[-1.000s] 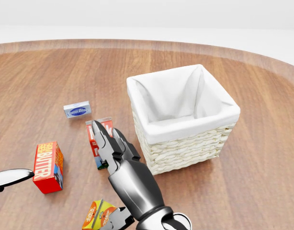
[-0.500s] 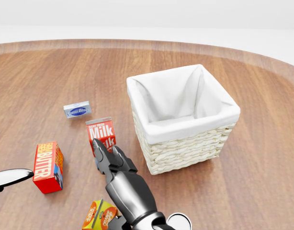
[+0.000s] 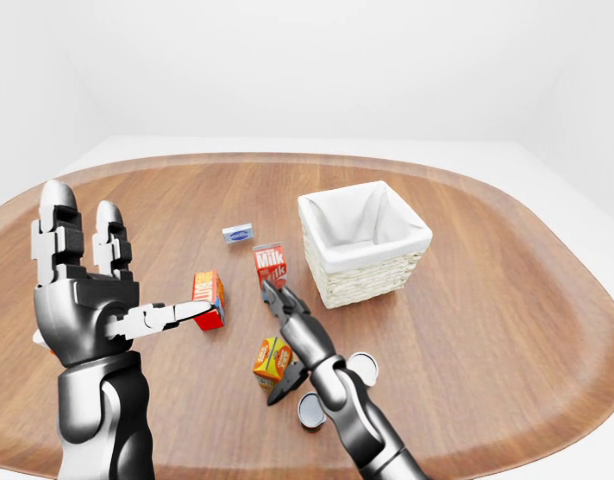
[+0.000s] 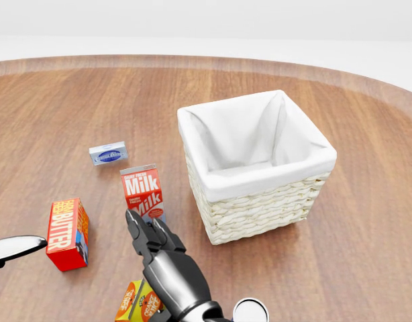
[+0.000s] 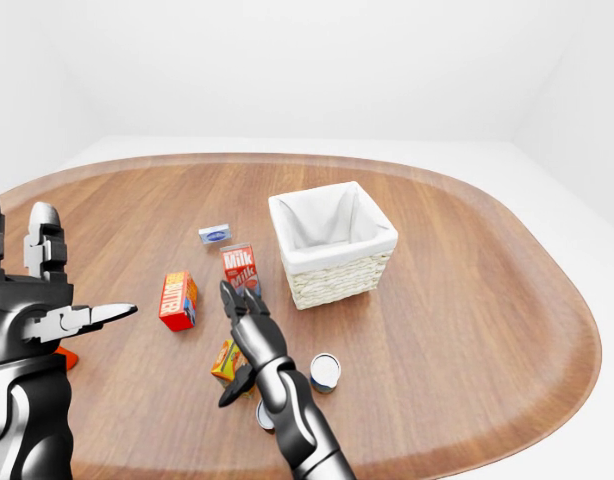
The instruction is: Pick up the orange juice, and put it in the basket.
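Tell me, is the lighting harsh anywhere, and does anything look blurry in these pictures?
Head view: light is soft and even; the basket and milk carton cast only faint shadows on the table, and the carton's lettering reads sharply. Left-eye view: nothing blurred; the raised left hand shows pale highlights, no strong glare. Right-eye view: the table's edge runs straight, with no wide-lens bowing.

Wooden table [image 3: 507, 300] carries basket [image 4: 260, 168], milk carton [image 4: 141, 191], butter box [image 4: 68, 233], juice carton [image 3: 273, 361] (two cans [image 5: 325, 371] too).

orange juice carton [image 3: 273, 360]; white-lined basket [image 4: 260, 168]
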